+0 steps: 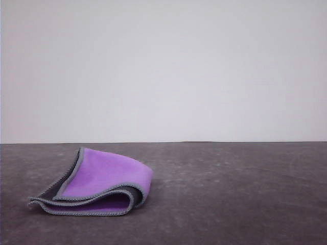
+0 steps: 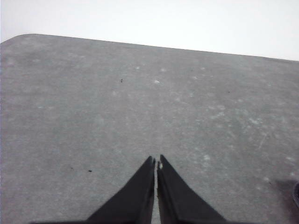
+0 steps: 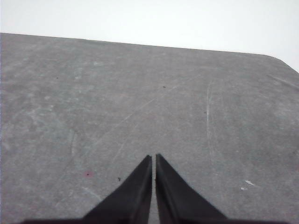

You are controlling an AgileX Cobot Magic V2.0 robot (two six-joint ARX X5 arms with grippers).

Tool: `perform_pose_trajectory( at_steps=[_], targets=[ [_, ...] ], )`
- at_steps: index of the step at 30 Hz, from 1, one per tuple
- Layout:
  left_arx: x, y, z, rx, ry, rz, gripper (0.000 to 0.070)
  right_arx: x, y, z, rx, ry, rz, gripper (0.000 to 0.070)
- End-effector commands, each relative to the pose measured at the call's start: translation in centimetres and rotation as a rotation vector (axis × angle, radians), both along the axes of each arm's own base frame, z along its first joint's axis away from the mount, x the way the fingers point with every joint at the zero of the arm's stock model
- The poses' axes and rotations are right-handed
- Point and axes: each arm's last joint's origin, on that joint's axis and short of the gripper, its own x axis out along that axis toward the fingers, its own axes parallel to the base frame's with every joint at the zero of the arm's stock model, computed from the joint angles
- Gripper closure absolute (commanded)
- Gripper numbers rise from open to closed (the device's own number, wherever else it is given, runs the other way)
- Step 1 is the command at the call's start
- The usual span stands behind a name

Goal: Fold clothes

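In the front view the cloth (image 1: 97, 184) lies on the grey table (image 1: 230, 194), toward the table's left side and nearer its front than its far edge. It is folded over on itself, with the bright purple face turned up on the top layer and purple showing again inside the open mouth of the fold at the near side. A band of the dark slate-grey face shows along the left flank and in the curl at the right end of the fold. Light grey stitched edging runs along every visible border. The layers do not lie flat: the upper one arches over the lower, and the rounded fold stands up at the right. Behind the table's far edge is a plain pale wall (image 1: 163, 66).

In the left wrist view the left gripper (image 2: 156, 162) hangs over bare, scuffed tabletop, its two black fingers pressed together with only a hairline slit between the tips and nothing between them. A rounded corner of the table shows beyond it.

In the right wrist view the right gripper (image 3: 153, 157) is likewise closed on nothing, its tips almost touching, above scratched grey surface with another rounded corner of the table farther off.
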Motion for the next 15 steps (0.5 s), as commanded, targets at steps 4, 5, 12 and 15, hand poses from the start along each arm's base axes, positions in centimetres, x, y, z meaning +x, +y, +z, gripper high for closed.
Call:
perform_pose_trajectory(
  at_steps=[4, 5, 12, 15],
  targets=[
    [0.1, 0.01, -0.65, 0.008, 0.016, 0.004, 0.07, 0.03, -0.03, -0.04, 0.013, -0.004, -0.007, 0.0688],
    [0.1, 0.01, -0.65, 0.008, 0.016, 0.004, 0.07, 0.02, -0.03, -0.04, 0.013, -0.004, -0.007, 0.0688],
    [0.1, 0.01, -0.65, 0.008, 0.016, 0.004, 0.07, 0.03, -0.03, -0.03, 0.013, -0.004, -0.007, 0.0688],
    [0.1, 0.01, -0.65, 0.008, 0.016, 0.004, 0.07, 0.03, -0.03, -0.03, 0.013, -0.004, -0.007, 0.0688]
  ],
)
